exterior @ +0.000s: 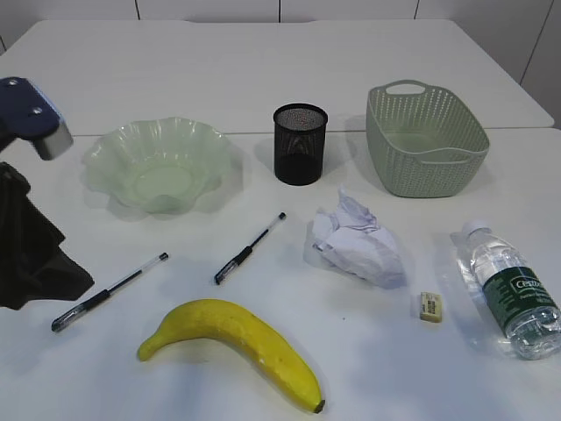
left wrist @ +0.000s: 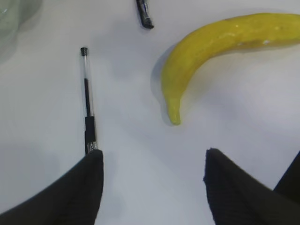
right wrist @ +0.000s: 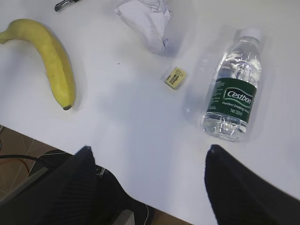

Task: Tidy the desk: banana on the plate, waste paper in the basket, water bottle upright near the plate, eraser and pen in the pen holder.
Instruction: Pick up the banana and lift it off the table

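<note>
Bench [exterior: 263,79]: white, carrying all items; nothing yet sorted. Landmark for placement: the plate [exterior: 110,158], a pale green wavy-rimmed dish at the back left, empty.

Banana [exterior: 237,344]: lying on the bench in front of the plate, toward the near edge, stem end pointing left.

Pens: one pen [exterior: 110,291] in front of the plate, left of the banana; a second pen [exterior: 251,248] to the right front of the plate, above the banana.

Pen holder [exterior: 300,143]: black mesh cup, upright, just right of the plate. No pen or eraser shows in it.

Basket [exterior: 427,139]: green, farther right of the plate, beyond the pen holder, empty.

Waste paper [exterior: 358,239]: crumpled, on the bench right of the plate, in front of the basket.

Eraser [exterior: 429,306]: small, far right of the plate, between paper and bottle.

Water bottle [exterior: 509,287]: lying on its side, well apart from the plate, at the far right.

Left claw [left wrist: 152,187]: jaws spread, holding nothing, hanging above the bench between the near pen and the banana's stem.

Right claw [right wrist: 150,183]: jaws spread, empty, over the near bench edge.

Step in hand, as judged: the opening one, no item taken. The next move likely calls for the left claw to descend on the banana or the near pen.
</note>
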